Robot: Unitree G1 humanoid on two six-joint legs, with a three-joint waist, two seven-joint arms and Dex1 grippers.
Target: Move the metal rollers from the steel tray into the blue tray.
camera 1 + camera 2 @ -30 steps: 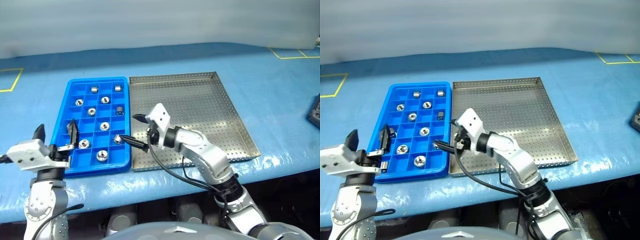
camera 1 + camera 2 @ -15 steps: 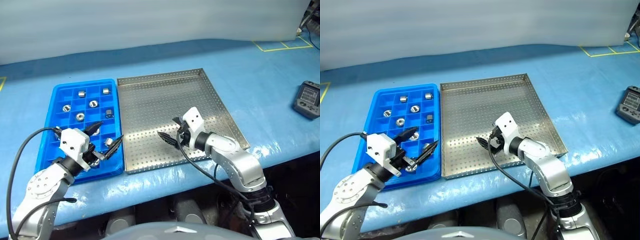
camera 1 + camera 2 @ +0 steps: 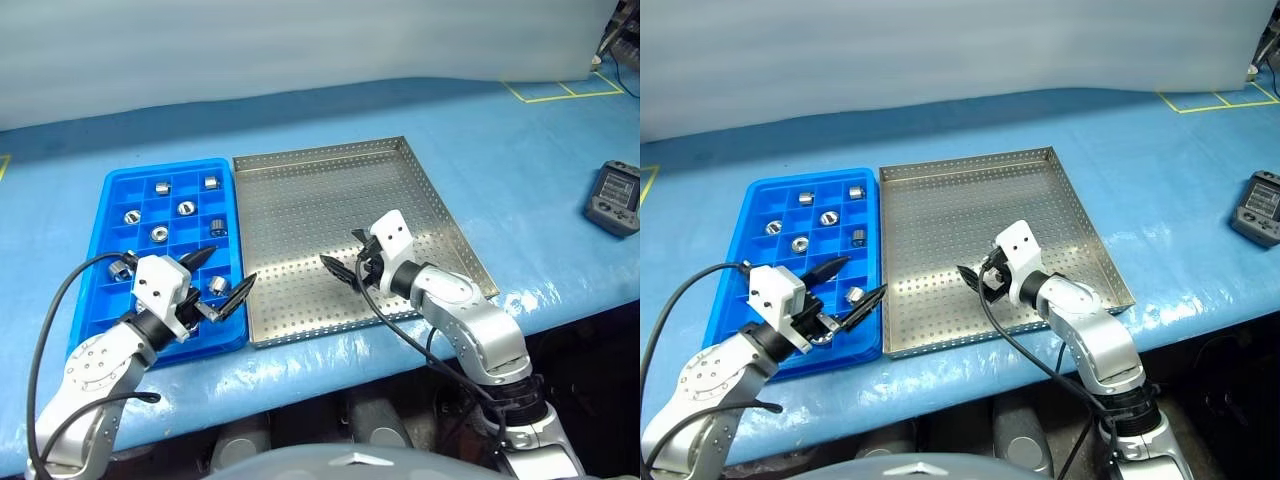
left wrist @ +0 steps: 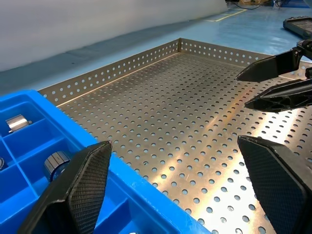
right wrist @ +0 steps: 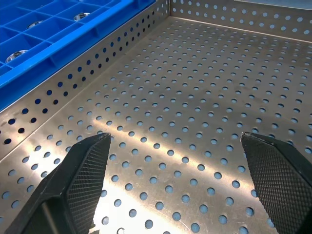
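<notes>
Steel tray [image 3: 300, 180]: perforated floor bare, no rollers seen on it. Metal rollers [image 3: 186, 208]: all sit in compartments of blue tray [image 3: 110, 200], alongside steel tray's left rim. L gripper [image 3: 220, 284]: jaws wide, empty, over blue tray's near right corner. R gripper [image 3: 345, 255]: jaws wide, empty, low over steel tray's near half. Risk: L fingers dip, knock seated rollers out; R fingertip snags a perforation.
</notes>
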